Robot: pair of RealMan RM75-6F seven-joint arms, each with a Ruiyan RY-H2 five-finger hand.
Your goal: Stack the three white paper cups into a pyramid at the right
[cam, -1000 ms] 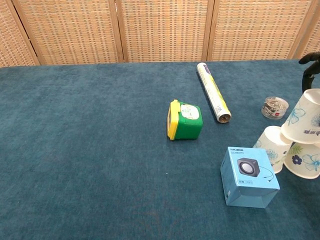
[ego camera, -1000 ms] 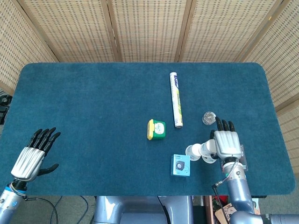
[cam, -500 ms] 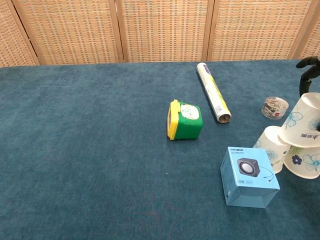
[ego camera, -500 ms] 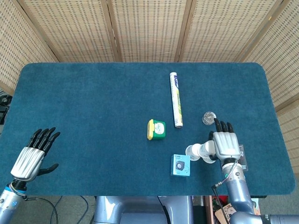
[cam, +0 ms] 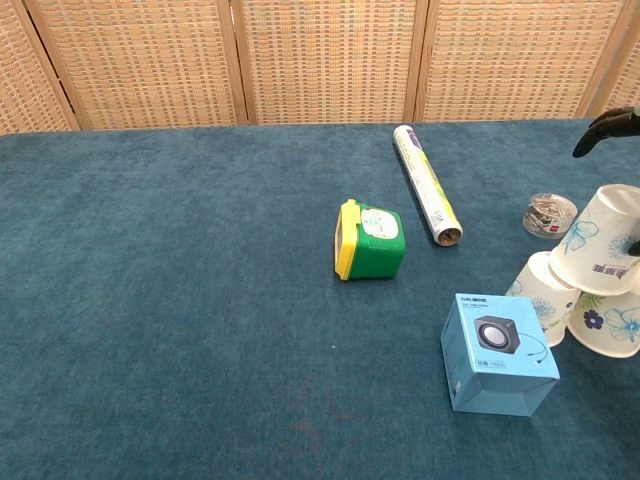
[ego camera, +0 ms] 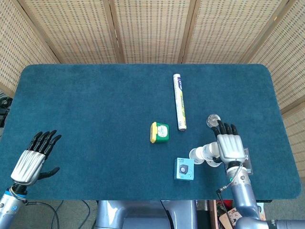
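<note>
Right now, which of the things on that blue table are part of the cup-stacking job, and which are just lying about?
Part of the job:
- top paper cup, on the two below, right hand over it
- left base cup
- right base cup

Just lying about:
- blue speaker box
- green and yellow box
- long roll
- small clear tub of clips
- left hand, open, idle

White cups (cam: 598, 243), blue flower prints

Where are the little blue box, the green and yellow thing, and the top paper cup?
blue box (cam: 500, 352): chest view, on its top face.
green and yellow thing (cam: 372, 240): chest view, on its green body.
top paper cup (cam: 598, 240): chest view, on its side wall.
</note>
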